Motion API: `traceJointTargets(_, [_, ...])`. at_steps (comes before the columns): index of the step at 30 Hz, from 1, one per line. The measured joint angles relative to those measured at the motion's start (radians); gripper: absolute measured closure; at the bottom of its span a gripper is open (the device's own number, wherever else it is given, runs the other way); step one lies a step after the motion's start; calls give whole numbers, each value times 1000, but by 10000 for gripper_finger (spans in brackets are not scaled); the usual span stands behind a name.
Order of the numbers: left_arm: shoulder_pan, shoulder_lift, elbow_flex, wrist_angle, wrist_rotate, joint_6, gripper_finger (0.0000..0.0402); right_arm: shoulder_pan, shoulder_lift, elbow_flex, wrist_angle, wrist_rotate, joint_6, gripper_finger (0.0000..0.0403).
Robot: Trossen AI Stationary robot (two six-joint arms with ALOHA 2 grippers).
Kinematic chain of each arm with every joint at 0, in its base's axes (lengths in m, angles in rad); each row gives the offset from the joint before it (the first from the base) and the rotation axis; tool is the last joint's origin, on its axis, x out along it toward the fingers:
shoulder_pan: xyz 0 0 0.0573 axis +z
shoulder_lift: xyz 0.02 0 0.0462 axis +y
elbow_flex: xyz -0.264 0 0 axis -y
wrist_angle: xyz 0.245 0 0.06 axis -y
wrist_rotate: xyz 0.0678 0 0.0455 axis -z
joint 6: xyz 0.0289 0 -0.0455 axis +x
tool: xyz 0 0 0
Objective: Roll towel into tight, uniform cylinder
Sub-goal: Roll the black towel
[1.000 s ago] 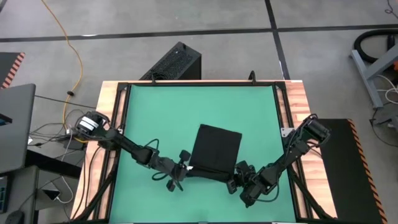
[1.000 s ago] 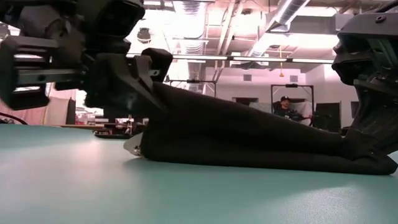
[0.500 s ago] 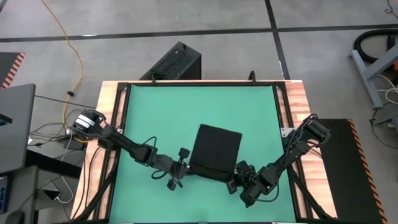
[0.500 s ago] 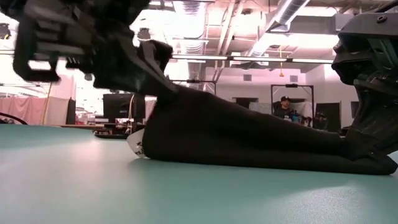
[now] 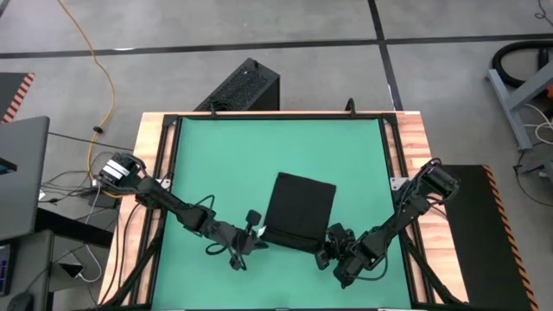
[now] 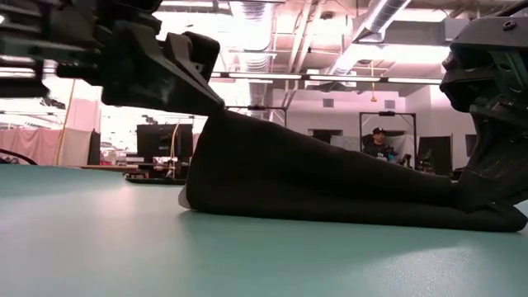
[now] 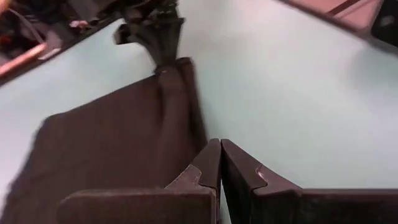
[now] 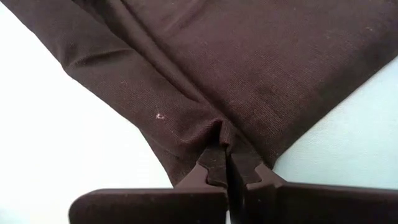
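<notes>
Left gripper (image 5: pixel 257 231), fingers pressed together, empty, by the near-left corner of the towel (image 5: pixel 299 210), above the green mat (image 5: pixel 225 164). The towel's near edge is held only by the right gripper. Right gripper (image 5: pixel 327 243), clamped on the near-right corner, which stays low against the mat.

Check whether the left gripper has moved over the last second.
Yes. The left gripper, shut and empty by the towel corner, has shifted slightly toward the green mat's near edge.
</notes>
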State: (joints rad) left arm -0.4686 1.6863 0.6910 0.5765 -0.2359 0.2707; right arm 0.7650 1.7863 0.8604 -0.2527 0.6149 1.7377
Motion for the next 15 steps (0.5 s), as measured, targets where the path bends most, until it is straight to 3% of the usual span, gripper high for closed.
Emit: traceJointTargets(15, [117, 1, -29, -45, 22, 14, 401, 0, 0, 0, 6, 4, -11, 398])
